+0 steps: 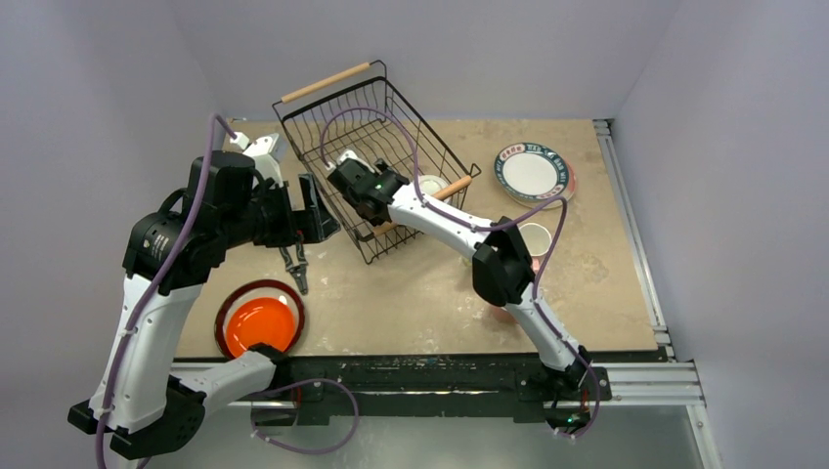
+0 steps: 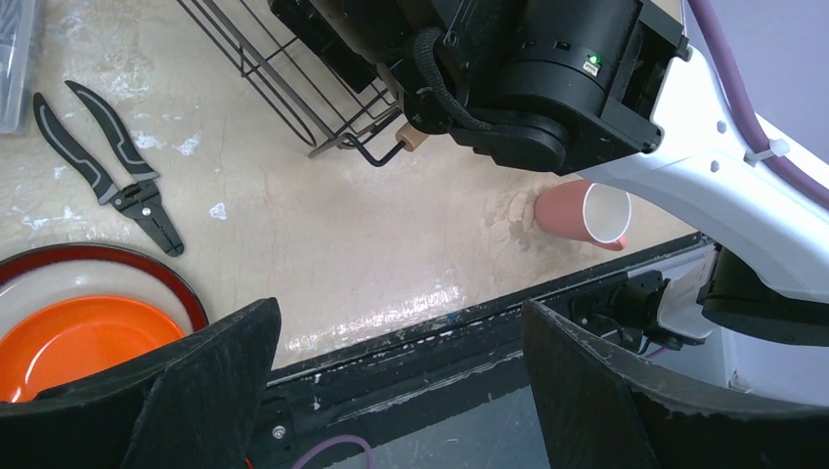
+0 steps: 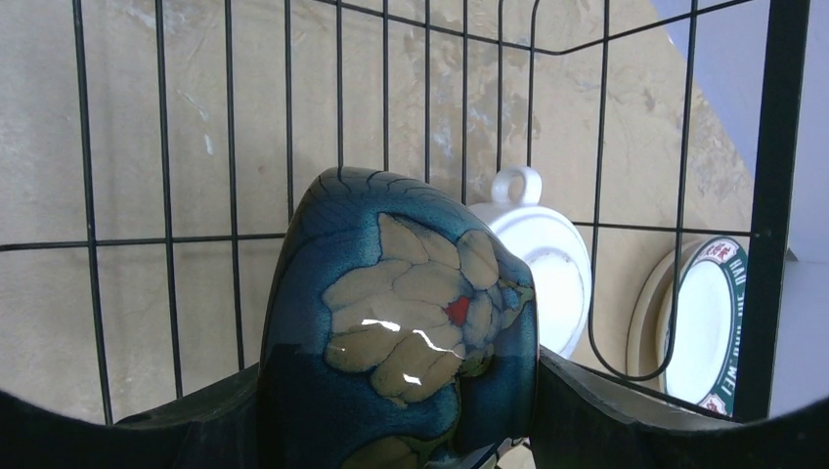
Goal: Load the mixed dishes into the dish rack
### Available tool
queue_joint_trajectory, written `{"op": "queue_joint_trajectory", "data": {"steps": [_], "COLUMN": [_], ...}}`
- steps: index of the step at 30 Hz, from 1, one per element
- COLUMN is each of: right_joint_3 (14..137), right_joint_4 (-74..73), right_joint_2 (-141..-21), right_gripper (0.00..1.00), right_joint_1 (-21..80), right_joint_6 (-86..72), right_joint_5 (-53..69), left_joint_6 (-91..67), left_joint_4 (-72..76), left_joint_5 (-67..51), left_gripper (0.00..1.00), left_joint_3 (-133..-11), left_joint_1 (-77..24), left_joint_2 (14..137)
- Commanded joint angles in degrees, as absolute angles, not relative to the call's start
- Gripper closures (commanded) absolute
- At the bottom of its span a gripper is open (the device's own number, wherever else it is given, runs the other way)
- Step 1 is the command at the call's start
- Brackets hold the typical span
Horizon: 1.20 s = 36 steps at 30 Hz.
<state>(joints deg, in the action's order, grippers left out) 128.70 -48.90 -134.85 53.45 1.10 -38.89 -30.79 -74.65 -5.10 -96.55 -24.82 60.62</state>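
Right tool (image 1: 348, 175) grips teal bowl (image 3: 401, 322) inside dish rack (image 1: 326, 82).

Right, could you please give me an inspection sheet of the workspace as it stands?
Surface: beige table, stained and scuffed; no spill seen.
Job's things: teal bowl held inside the dish rack; white two-handled cup also inside it; teal-rimmed plates outside it; orange plate stacked on the dark red-rimmed plate; pink mug upright.
Clutter: black pliers beside the stacked plates.
Grippers: left gripper open and empty; right gripper shut on the bowl.
Cables: purple cables run along both arms; one arcs over the rack.
Surroundings: plain walls; metal rail along the table's right edge.
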Motion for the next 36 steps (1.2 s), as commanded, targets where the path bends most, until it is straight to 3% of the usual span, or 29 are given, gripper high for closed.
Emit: {"op": "queue_joint_trajectory", "data": {"steps": [1, 4, 12, 16, 23, 36], "right_joint_3": [128.2, 127.2, 127.0, 127.3, 126.6, 124.6], "right_joint_4": [-49.5, -50.7, -52.8, -53.3, -53.5, -49.6], "right_joint_2": [-131.0, -131.2, -131.4, -130.7, -127.4, -121.9], "right_gripper": [1.00, 0.96, 0.35, 0.16, 0.02, 0.02], "right_joint_1": [54.2, 54.3, 54.3, 54.3, 54.3, 54.3], "right_joint_6": [1.5, 1.6, 0.8, 0.5, -2.7, -11.0], "right_joint_5": [-41.4, -40.9, -37.6, -34.7, -26.2, -17.7], "left_joint_6": [-29.6, -29.8, -29.4, -29.6, -30.3, -34.5], "left_joint_4": [-72.9, -72.5, -73.1, -73.4, -74.6, -74.5], "left_joint_5": [-5.0, -5.3, -3.8, -3.6, -2.6, -2.9], "left_gripper": [0.08, 0.08, 0.07, 0.07, 0.07, 0.07], "left_joint_3": [-98.0, -97.6, -97.6, -97.8, -98.2, -97.2], "left_joint_1": [-24.6, -24.6, -24.5, -24.1, -23.8, -23.5], "left_joint_2": [60.3, 60.2, 60.3, 60.5, 60.4, 59.6]}}
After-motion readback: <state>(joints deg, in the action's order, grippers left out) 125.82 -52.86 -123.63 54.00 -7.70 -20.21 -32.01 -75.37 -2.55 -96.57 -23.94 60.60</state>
